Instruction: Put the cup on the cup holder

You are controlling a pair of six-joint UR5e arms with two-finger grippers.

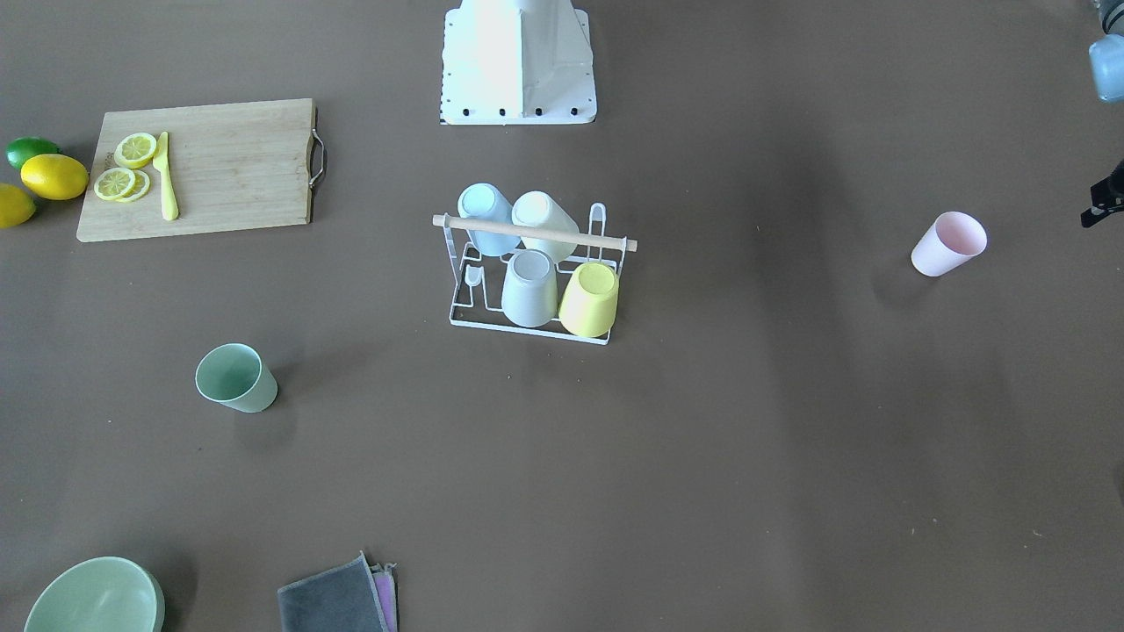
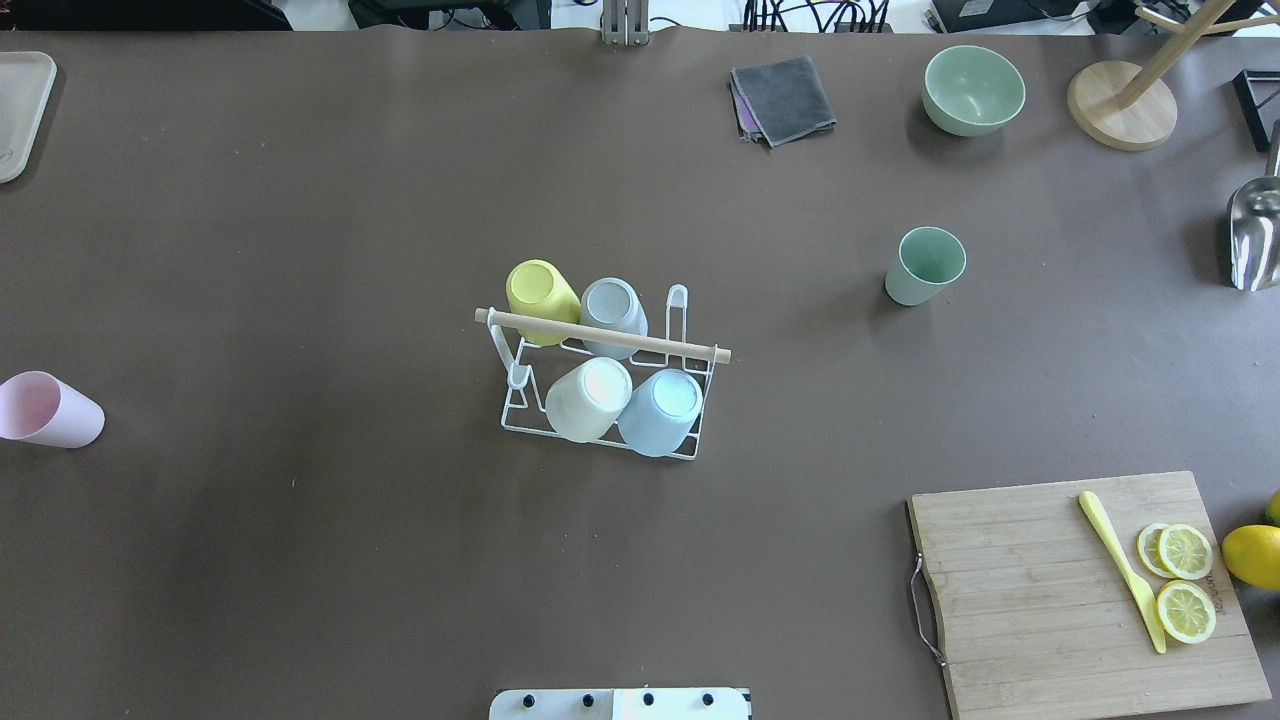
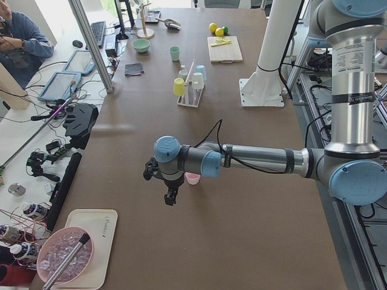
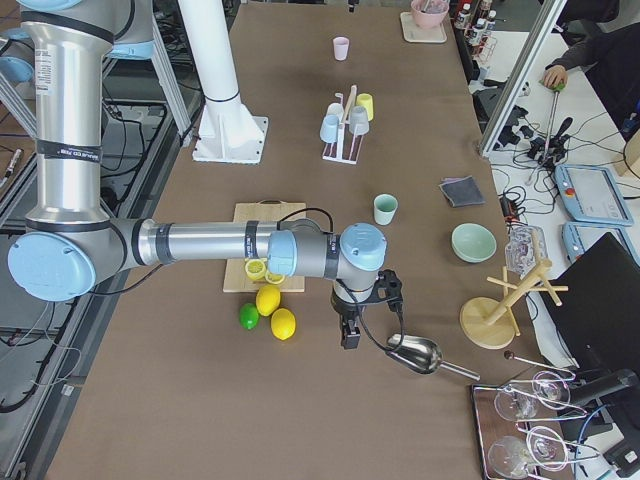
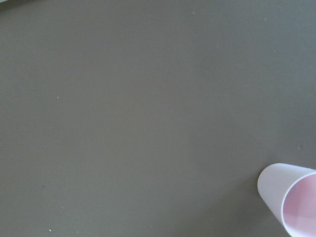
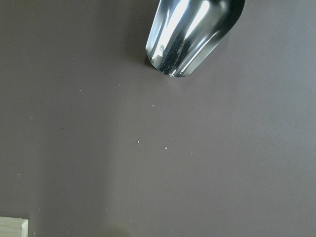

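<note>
Brown matte paper covers the long desk (image 2: 300, 200). On the robot's left, the forearm reaches out level and the wrist turns the left claw (image 3: 170, 201) straight down. It hangs above the desk just beside the upright pale pink plastic cup (image 2: 50, 409); I cannot tell whether its fingers are spread or pressed together. The right arm lies level likewise, with the right claw (image 4: 349, 340) pointing down near a shiny metal scoop (image 4: 415, 352), and its state is equally unclear. Mid-desk stands the small white wire cup holder with a wooden rod handle (image 2: 600, 335), well apart from both claws. It carries four cups, all upturned: a yellow cup (image 2: 540, 288), a grey cup (image 2: 612, 305), a cream-white cup (image 2: 588, 398) and a light blue cup (image 2: 662, 408). A sage-green plastic cup (image 2: 925, 265) stands mouth up on the right arm's side of the holder, near a sage-green bowl (image 2: 973, 90). That makes six cups, two of them loose. A bamboo cutting board (image 2: 1040, 600) bears three lemon slices (image 2: 1185, 550) and one yellow knife (image 2: 1120, 570).
</note>
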